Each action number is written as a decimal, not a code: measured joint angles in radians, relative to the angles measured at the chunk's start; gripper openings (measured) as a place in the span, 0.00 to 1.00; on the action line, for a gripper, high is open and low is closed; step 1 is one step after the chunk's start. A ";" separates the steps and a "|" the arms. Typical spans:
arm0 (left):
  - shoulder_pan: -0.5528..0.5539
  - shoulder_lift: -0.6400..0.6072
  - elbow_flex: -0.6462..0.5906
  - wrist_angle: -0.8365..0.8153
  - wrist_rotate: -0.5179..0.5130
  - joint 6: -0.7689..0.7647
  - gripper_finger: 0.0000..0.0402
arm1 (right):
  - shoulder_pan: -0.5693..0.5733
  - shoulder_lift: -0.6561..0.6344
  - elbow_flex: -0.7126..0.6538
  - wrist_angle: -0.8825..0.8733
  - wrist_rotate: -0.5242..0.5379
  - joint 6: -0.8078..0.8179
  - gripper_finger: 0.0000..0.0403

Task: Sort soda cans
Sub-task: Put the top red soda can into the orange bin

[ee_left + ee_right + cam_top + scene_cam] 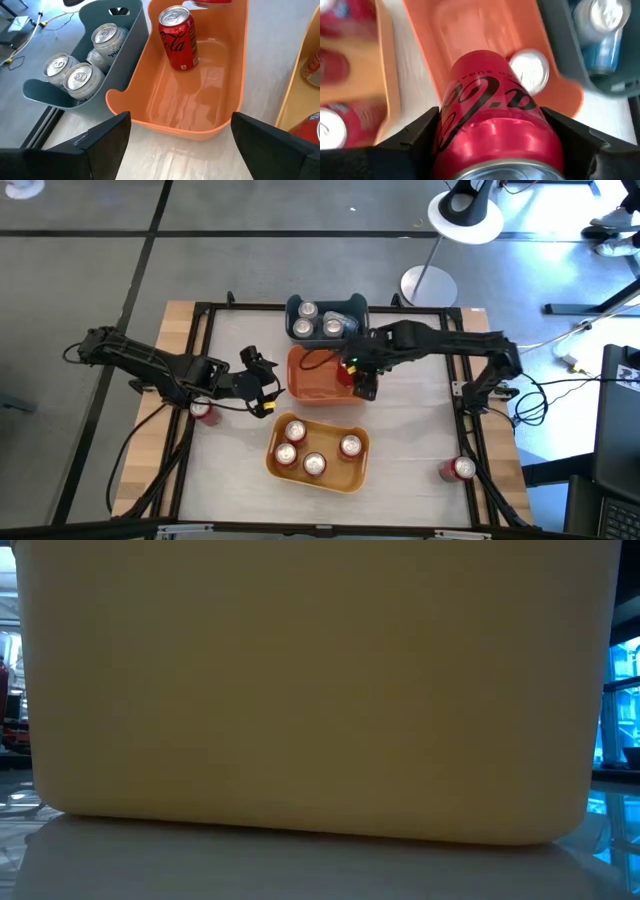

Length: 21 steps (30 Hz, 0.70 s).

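Observation:
An orange bin (310, 385) sits mid-table with one red soda can (178, 37) standing in it. Beyond it, a blue-grey bin (345, 308) holds four cans (75, 75). On the near side, a yellow bin (352, 472) holds several red cans (296, 430). My right gripper (362, 383) hangs over the orange bin's right part, shut on a red can (495, 115). My left gripper (262, 385) stands open just left of the orange bin, holding nothing. Loose red cans rest on the table at the left (203, 410) and near right (460, 470). My right gripper pinches the red can's body by its two opposite sides (451, 125) between its two fingers (417, 137). The fingers come steeply from above, lying along the can. The can's silver end (515, 172) faces the wrist. It hangs clear above the orange bin's floor.
The yellow bin's wall (320, 690) fills the low view. A black frame (200, 340) runs along the table's edges. Bare tabletop (420, 420) lies to the right of the bins.

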<state>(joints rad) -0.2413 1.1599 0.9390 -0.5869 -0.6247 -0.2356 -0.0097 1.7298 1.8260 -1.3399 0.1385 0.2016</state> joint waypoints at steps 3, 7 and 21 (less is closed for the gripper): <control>0.000 0.000 0.000 0.000 0.000 0.000 0.83 | -0.003 0.040 0.013 -0.077 0.001 0.000 0.71; 0.000 0.000 0.000 0.000 0.000 0.000 0.83 | -0.004 0.088 -0.005 -0.082 0.003 -0.001 0.71; 0.000 0.000 0.000 0.000 0.000 0.000 0.83 | -0.004 0.261 -0.008 -0.071 0.001 -0.024 0.71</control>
<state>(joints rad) -0.2413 1.1603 0.9392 -0.5869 -0.6247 -0.2352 -0.0135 1.9911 1.8183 -1.4111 0.1390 0.1780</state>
